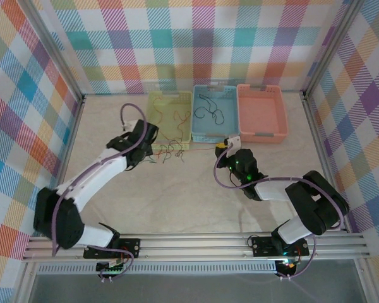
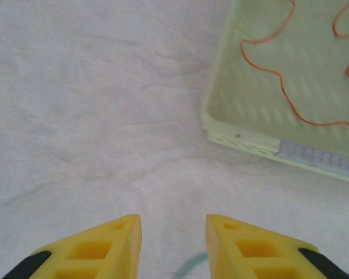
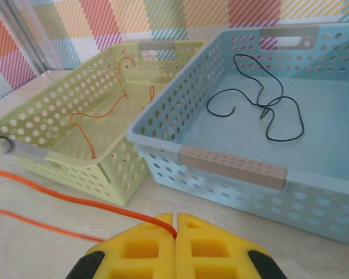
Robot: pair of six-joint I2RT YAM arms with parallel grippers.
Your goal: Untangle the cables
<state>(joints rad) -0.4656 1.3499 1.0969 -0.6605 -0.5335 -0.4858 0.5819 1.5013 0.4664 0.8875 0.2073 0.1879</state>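
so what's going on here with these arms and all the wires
The right gripper is shut on a thin orange cable, which runs straight to the tangle of thin coloured cables in the air over the front edge of the pale green plastic basket. The left gripper hangs open over the table beside that basket. An orange strand lies in the green basket, a black cable in the light blue plastic basket.

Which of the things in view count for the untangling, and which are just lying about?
For the job: cable tangle; orange strand in the right gripper; orange cables in green basket; black cable in blue basket.
Lying about: pink basket; purple arm cables.
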